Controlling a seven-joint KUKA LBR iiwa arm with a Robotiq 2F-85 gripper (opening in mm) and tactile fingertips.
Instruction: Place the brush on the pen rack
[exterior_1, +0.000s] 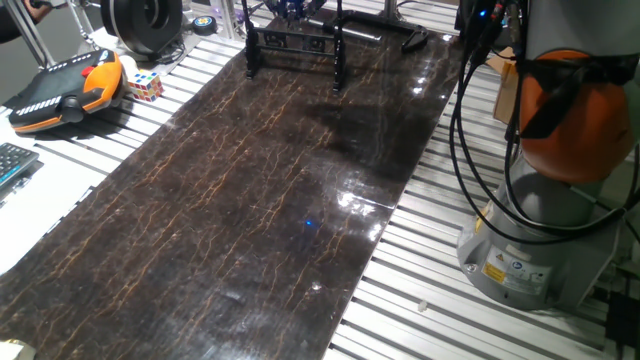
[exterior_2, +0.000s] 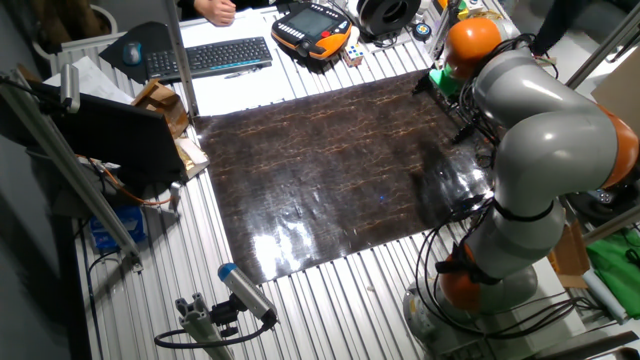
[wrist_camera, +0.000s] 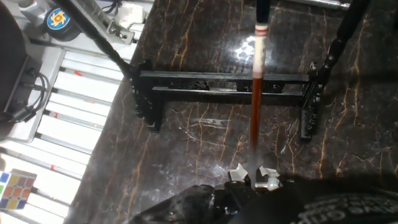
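In the hand view my gripper (wrist_camera: 253, 175) is part open around the lower end of the brush (wrist_camera: 256, 106). The brush has a dark red handle, a white section and a dark tip, and it points away from me. It crosses over both horizontal bars of the pen rack (wrist_camera: 205, 79), near the right posts. I cannot tell whether it touches the bars. The pen rack, a low black frame, stands at the far end of the dark marbled mat (exterior_1: 260, 200). It also shows in one fixed view (exterior_1: 295, 42), where the hand is cut off by the top edge.
An orange-and-black teach pendant (exterior_1: 70, 95), a Rubik's cube (exterior_1: 143, 85) and a round black spool (exterior_1: 140, 20) lie left of the rack. The robot base (exterior_1: 540, 250) and cables stand at the right. A keyboard (exterior_2: 210, 57) sits beyond the mat.
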